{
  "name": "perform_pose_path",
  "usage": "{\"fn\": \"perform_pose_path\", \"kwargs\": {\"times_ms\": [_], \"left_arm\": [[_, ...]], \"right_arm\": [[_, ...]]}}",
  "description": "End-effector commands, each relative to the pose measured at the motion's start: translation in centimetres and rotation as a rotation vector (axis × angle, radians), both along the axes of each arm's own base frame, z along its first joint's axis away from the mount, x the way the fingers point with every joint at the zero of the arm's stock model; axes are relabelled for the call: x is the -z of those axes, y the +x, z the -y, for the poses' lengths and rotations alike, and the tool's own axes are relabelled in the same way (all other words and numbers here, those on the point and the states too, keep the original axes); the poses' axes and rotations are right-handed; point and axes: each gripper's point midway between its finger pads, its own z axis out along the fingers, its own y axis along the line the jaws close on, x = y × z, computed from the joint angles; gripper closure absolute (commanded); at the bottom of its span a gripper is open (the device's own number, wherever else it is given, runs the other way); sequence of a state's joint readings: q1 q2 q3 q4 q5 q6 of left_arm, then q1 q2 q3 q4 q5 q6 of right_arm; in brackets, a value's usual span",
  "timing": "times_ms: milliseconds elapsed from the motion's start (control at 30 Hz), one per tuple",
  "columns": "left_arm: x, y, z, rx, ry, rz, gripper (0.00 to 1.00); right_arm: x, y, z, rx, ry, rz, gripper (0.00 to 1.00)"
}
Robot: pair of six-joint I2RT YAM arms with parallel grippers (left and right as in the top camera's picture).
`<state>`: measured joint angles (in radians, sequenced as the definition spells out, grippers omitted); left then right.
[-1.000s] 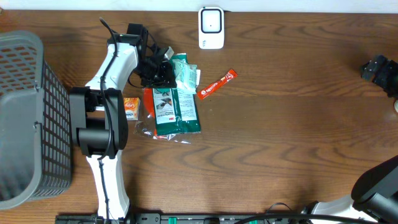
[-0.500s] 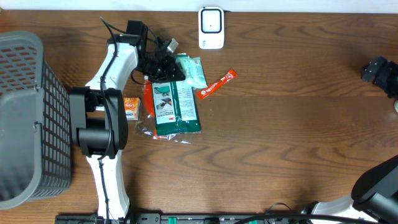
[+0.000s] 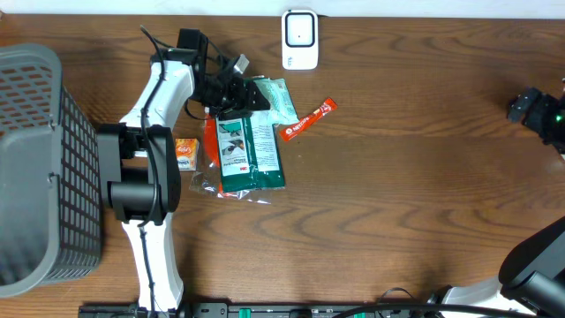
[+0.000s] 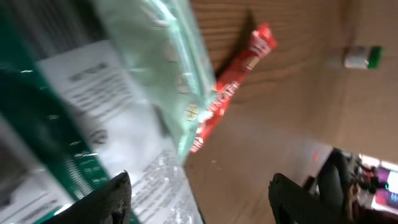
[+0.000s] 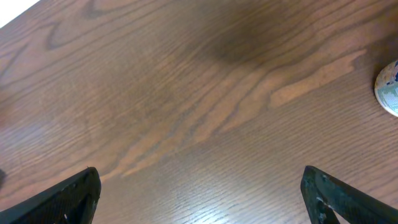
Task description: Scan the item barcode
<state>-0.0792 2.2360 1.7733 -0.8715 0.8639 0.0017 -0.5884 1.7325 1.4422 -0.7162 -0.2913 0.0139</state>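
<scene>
Shifted slightly toward the scanner (image 3: pixel 300 40) over the past second, the pale green packet (image 3: pixel 275 99) lies below-left of it, its edge against a red sachet (image 3: pixel 309 117). The left claw (image 4: pixel 205 199) hangs over it, parted, gripping nothing. Far right of the scanner, across open desk (image 3: pixel 397 194), the right claw (image 5: pixel 199 193) gapes wide and empty.

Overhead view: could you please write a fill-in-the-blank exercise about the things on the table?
1. The small box beside the green package is ___ in colour.
2. The large grey mesh container is a ___.
3. The thin sachet near the white scanner is ___ in colour.
4. The right gripper hangs over the bare table with its jaws ___.
Missing words: orange; basket; red; open.
</scene>
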Motion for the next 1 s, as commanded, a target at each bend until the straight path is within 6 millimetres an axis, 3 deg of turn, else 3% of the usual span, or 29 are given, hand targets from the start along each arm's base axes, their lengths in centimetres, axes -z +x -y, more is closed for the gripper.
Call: {"fn": "perform_pose_path", "kwargs": {"times_ms": [0,300,567,967], "left_arm": [[1.2,0.5,-0.7,-0.078,0.035,-0.067,0.29],[0.6,1.7,1.7,-0.092,0.013,-0.029,0.29],[1.7,1.6,3.6,-0.111,0.105,-0.027,0.29],[2.9,2.1,2.5,-0.198,0.202,-0.056,0.29]], "right_arm": [[1.0,0.2,-0.6,-0.021,-0.005,-0.008,0.01],[1.3,0.6,-0.3,-0.021,-0.02,0.015,0.01],[1.1,0.8,-0.2,-0.021,-0.027,0.026,0.01],[1.1,0.8,-0.2,-0.022,-0.028,0.027,0.01]]}}
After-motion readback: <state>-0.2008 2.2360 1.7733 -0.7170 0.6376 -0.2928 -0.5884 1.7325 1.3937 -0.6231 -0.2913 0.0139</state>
